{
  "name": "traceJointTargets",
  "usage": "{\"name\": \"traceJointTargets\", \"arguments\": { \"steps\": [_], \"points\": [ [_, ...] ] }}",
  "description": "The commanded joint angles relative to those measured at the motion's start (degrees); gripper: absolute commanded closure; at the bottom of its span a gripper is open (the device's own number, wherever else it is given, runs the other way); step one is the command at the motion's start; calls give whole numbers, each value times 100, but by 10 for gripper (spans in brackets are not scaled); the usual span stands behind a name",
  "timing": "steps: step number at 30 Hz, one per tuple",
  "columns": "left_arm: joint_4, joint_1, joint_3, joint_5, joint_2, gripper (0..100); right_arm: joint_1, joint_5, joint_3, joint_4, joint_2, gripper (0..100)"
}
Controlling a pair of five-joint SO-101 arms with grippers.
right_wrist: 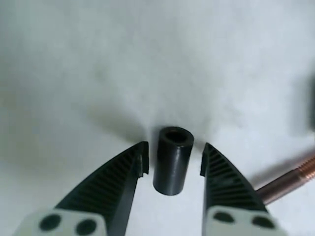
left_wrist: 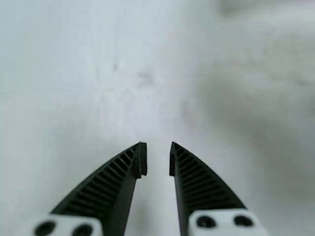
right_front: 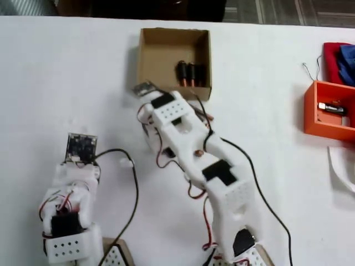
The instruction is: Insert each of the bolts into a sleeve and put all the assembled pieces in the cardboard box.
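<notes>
High view: the cardboard box (right_front: 148, 61) sits at the far side of the table (right_front: 66, 72). Against its right wall lie dark assembled pieces (right_front: 187, 73) with copper ends, at least two, side by side. An orange tray (right_front: 310, 119) at the table's right edge holds a small dark-and-silver item (right_front: 331, 108) too small to identify.

In the right wrist view a black sleeve (right_wrist: 172, 164) stands upright on the table between the jaws of the right gripper (right_wrist: 173, 158). The jaws are spread wide, with a gap on each side of the sleeve, so nothing is gripped. A copper bolt (right_wrist: 290, 179) lies just beside one jaw; its threaded end shows and the rest is cut off.

From above, the right arm (right_front: 222, 183) reaches to the box's near left corner, and its wrist covers the sleeve.

The left gripper (left_wrist: 156, 157) is over bare table, jaws slightly parted and empty.
</notes>
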Motion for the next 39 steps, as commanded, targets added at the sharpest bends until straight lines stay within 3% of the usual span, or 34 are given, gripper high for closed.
{"name": "traceJointTargets", "arguments": {
  "steps": [1,28,32,39],
  "points": [
    [44,-9,127,-9,-70,895,57,123,387,-347,-655,836],
    [44,-9,127,-9,-70,895,312,167,1125,-857,-646,838],
    [44,-9,127,-9,-70,895,321,167,1134,-875,-646,993],
    [44,-9,127,-9,-70,895,356,167,1125,-875,-646,978]
  ]
}}
